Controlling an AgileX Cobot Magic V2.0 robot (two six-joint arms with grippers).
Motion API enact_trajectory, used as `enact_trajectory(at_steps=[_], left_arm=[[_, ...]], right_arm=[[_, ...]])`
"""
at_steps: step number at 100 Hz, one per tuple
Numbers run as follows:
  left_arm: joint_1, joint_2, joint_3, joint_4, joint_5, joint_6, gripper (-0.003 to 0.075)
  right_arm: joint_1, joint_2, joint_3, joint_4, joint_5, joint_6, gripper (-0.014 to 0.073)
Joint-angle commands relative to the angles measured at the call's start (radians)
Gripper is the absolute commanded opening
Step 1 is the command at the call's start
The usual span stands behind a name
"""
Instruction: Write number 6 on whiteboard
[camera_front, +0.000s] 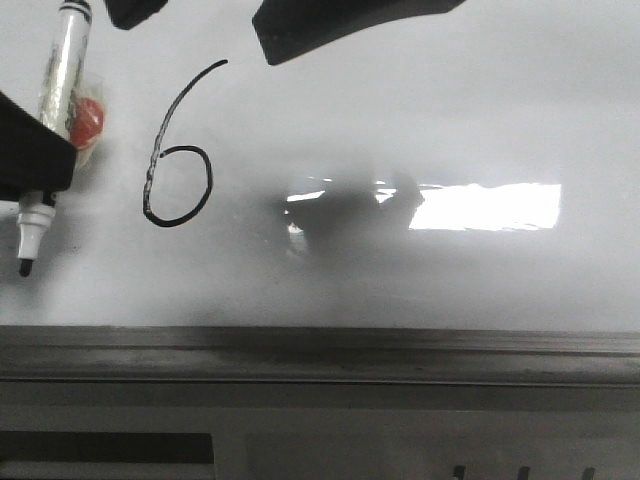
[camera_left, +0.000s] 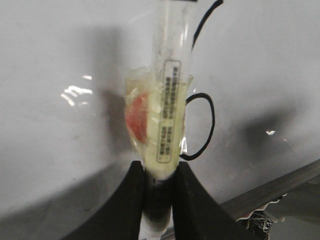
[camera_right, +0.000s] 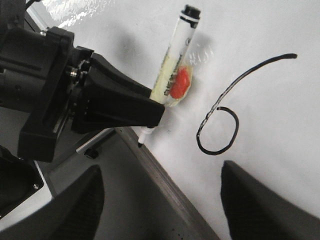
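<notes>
The number 6 (camera_front: 211, 180) is drawn in black on the whiteboard (camera_front: 400, 120), left of the middle. It also shows in the left wrist view (camera_left: 213, 122) and the right wrist view (camera_right: 215, 152). My left gripper (camera_front: 38, 165) is shut on a marker (camera_front: 62, 70) with a clear barrel and a red blob (camera_front: 88, 118) taped to it. The marker's black tip (camera_front: 25, 265) points down, left of the digit; I cannot tell if it touches the board. The left wrist view shows the jaws clamping the barrel (camera_left: 167, 115). My right gripper (camera_front: 197, 40) is open and empty above the digit.
A grey metal ledge (camera_front: 320, 350) runs along the board's lower edge. A bright rectangular glare (camera_front: 490, 205) lies right of the middle. In the right wrist view the left arm's black gripper (camera_right: 120, 105) and marker (camera_right: 172, 75) stand beside the digit, near the ledge (camera_right: 165, 185).
</notes>
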Motion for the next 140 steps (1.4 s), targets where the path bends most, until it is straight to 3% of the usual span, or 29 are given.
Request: enact_trajectory(at_steps=[1,51,58,75,82,121,130,140], left_arm=[[0.026,-0.013,-0.037,-0.051,0.016,-0.009,-0.0020],[0.034,0.027,-0.037,-0.079,0.001,-0.009,-0.0012],[0.034,0.027,-0.037,-0.079,-0.014,-0.009,0.0034],[0.034,0.027,-0.037,-0.079,-0.043,-0.009,0.0286],[0.034,0.027,-0.037,-0.080,-0.041,-0.009,0.0353],[0.034,0.003,-0.037,-0.101,-0.037,-0.009,0.0364],[0.034,-0.032,-0.037,-0.091,-0.040,-0.009,0.0360],[0.034,-0.089,-0.037,-0.047,-0.034,-0.009,0.0302]], right_arm=[[-0.007,-0.021,-0.028,0.006,-0.067,-0.011,0.0437],[-0.007,-0.021,-0.028,0.006,-0.069,-0.011,0.0437],[-0.007,-0.021,-0.028,0.006,-0.069,-0.011,0.0437],[-0.007,-0.021,-0.028,0.006,-0.069,-0.011,0.0437],[-0.007,-0.021,-0.028,0.006,-0.071,-0.011,0.0437],[-0.007,-0.021,-0.028,0.006,-0.076,-0.011,0.0434],[-0.007,-0.025,-0.028,0.006,-0.076,-0.011,0.0337],[-0.007,-0.038,-0.028,0.006,-0.076,-0.011,0.0115]])
